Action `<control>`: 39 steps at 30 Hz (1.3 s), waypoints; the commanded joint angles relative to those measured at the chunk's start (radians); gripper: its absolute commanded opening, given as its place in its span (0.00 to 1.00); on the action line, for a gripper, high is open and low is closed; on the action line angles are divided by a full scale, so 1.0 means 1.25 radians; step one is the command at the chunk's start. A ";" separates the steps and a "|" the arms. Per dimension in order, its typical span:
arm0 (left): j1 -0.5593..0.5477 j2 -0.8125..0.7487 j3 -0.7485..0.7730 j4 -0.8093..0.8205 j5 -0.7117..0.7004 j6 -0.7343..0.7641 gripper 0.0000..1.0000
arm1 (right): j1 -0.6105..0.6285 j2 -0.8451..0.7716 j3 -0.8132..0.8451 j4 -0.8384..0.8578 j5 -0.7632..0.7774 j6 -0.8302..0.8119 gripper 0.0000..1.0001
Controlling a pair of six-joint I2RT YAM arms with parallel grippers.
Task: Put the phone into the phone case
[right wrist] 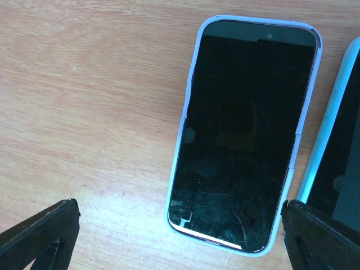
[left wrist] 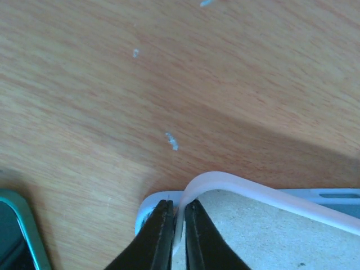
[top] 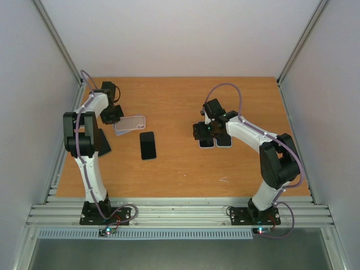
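Closest to the left wrist camera, the two black fingers of the left gripper (left wrist: 179, 205) stand almost together, pinching the thin translucent rim of the phone case (left wrist: 264, 198) between them. The case is empty: its pale inner back shows bare, and it lies at the far left of the bench (top: 180, 174), with one corner looking lifted slightly by the pinch, though I cannot be sure of that.

In the top view, the phone (top: 148, 145) that has no case lies flat, screen up, just beside the case on its near right side. It is apart from the case, and nothing touches it. So the task looks to be at its first step: the case is gripped, and the phone is neither picked up nor seated.

The right gripper (right wrist: 179, 203) hangs with its jaws spread wide and holds nothing. It hovers over a lilac-cased phone (right wrist: 242, 135) that lies face up, with a teal-edged phone (right wrist: 332, 160) just beside it. Both sit at mid-right of the bench, well apart from the bare phone.

A teal-rimmed device (left wrist: 19, 236) also lies near the left gripper, at the corner of the left wrist view.

What is left, as I judge it, is nearly everything:
- bringing the phone and the case together
- lining up their corners
- pressing the phone in until the rim closes around it on all sides
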 commanded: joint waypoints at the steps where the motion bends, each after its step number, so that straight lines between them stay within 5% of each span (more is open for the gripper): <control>1: 0.001 0.006 0.002 -0.029 0.029 0.004 0.04 | -0.003 -0.016 -0.007 0.010 -0.013 0.002 0.98; 20: -0.022 -0.328 -0.376 0.195 0.331 -0.225 0.01 | 0.046 -0.122 -0.088 0.066 -0.127 0.087 0.97; 39: -0.405 -0.535 -0.657 0.389 0.245 -0.572 0.01 | 0.065 -0.182 -0.247 0.163 -0.208 0.218 0.96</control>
